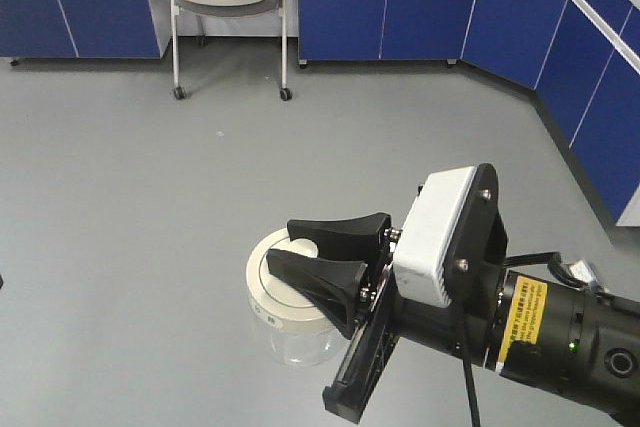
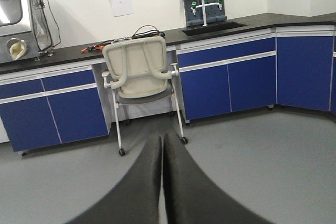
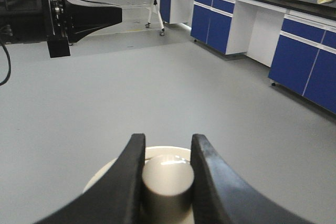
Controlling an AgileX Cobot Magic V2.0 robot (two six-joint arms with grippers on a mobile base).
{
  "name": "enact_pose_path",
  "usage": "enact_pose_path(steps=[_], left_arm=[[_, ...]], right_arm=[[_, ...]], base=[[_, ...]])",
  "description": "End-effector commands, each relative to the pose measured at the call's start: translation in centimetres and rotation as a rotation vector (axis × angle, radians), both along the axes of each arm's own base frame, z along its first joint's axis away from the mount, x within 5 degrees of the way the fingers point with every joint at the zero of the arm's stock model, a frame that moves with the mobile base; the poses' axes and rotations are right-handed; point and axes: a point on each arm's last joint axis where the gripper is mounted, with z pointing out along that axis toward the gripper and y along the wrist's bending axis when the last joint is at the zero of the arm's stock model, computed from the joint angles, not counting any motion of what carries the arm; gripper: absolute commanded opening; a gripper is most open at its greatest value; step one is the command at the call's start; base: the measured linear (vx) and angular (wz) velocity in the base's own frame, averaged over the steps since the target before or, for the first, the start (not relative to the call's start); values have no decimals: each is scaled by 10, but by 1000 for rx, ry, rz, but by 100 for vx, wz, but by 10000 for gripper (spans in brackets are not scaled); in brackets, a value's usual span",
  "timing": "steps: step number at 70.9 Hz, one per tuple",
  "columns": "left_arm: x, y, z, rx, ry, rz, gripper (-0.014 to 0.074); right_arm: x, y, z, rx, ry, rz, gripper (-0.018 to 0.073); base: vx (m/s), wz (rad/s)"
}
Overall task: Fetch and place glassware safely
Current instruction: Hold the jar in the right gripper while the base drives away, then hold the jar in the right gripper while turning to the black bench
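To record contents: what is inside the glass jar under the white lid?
Through the clear jar only grey floor shows, so it looks empty. The lid and the right fingers cover the top, so that part is hidden.

Lab: blue bench cabinets (image 2: 226,85), sink (image 2: 212,27)

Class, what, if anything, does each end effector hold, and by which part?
The right end effector grips the small clear glass jar by the central knob of its cream-white round lid; the left end effector is shut on nothing.
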Motion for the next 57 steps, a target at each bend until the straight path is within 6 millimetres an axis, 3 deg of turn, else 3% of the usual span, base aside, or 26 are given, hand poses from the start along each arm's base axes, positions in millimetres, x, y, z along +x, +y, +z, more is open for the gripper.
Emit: enact_pose_path(steps=[1, 57], left_arm=[[0, 0, 17, -18, -110, -5, -7], [0, 0, 17, -18, -110, -5, -7]], right_arm=[[-4, 1, 23, 115, -52, 37, -3], [-4, 1, 23, 115, -51, 36, -3]], base=[[52, -5], [51, 0]])
